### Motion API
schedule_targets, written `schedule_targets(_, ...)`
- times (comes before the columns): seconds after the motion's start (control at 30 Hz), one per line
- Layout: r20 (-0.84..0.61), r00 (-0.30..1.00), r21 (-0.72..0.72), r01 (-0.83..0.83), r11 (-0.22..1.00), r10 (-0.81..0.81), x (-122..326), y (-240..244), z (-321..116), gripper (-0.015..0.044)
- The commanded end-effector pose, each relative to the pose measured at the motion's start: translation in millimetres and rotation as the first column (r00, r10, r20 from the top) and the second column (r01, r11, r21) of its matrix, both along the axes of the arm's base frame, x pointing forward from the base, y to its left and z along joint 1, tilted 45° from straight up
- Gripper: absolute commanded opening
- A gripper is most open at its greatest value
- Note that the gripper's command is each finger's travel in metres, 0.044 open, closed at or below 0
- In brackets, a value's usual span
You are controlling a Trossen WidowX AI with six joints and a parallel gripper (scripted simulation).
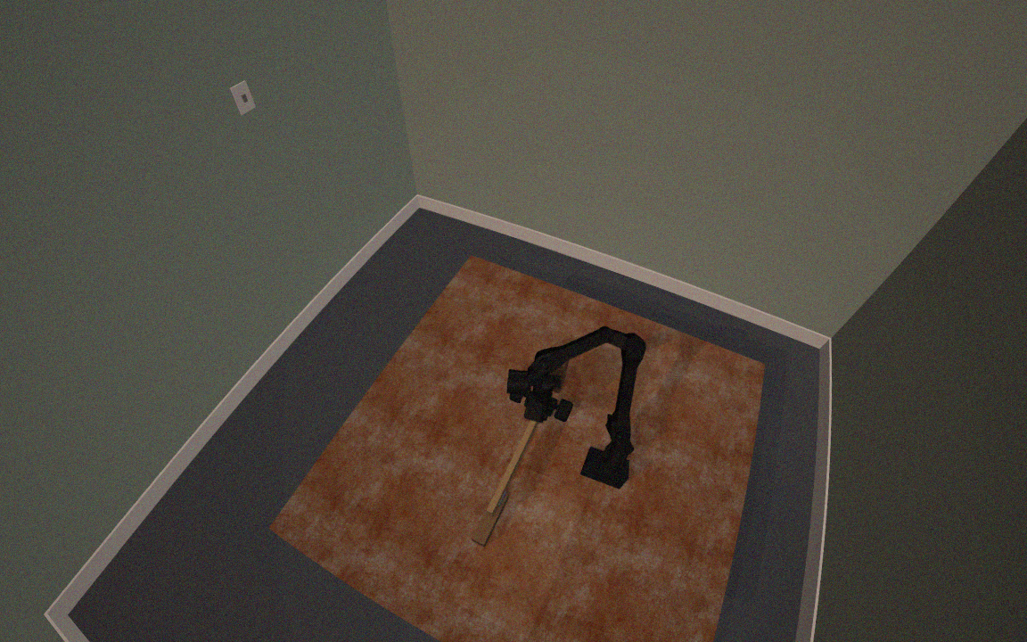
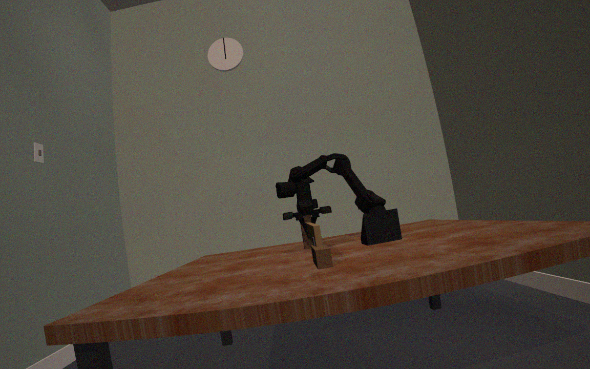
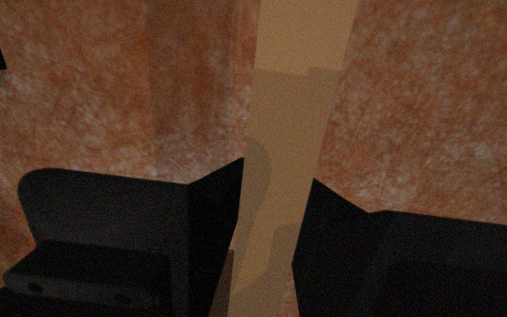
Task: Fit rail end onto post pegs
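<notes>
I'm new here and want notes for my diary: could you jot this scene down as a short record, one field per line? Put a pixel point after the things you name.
Tool: black tool (image 1: 536,416) (image 2: 307,220) (image 3: 266,169), shut on the rail
Rail: long wooden rail (image 1: 511,466) (image 2: 314,227) (image 3: 295,101), between the fingers
Footboard block: low wooden block (image 1: 490,522) (image 2: 322,258), at the rail's far end
Table: reddish brown (image 1: 422,399) (image 2: 196,284) (image 3: 434,110)
Wall clock: round, pale (image 2: 225,53)
Pegs: cannot be made out

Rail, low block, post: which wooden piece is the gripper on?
The long pale rail, clamped between the gripper's fingers. The low block and the upright post aren't between them.
</notes>
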State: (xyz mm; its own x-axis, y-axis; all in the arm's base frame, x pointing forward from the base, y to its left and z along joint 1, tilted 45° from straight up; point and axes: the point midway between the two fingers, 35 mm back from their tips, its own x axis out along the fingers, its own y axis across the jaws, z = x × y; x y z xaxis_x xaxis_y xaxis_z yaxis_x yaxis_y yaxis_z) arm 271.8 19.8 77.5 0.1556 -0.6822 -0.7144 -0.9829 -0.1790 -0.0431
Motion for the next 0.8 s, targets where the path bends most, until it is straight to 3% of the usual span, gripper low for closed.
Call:
schedule_targets(0.0, -0.002, 1.0, 0.0, -0.003, 1.0, 0.003, 0.1, -0.8, 1.4, 0.0)
schedule_targets(0.77, -0.002, 1.0, 0.0, -0.003, 1.0, 0.003, 1.0, -6.4, 5.7, 0.0)
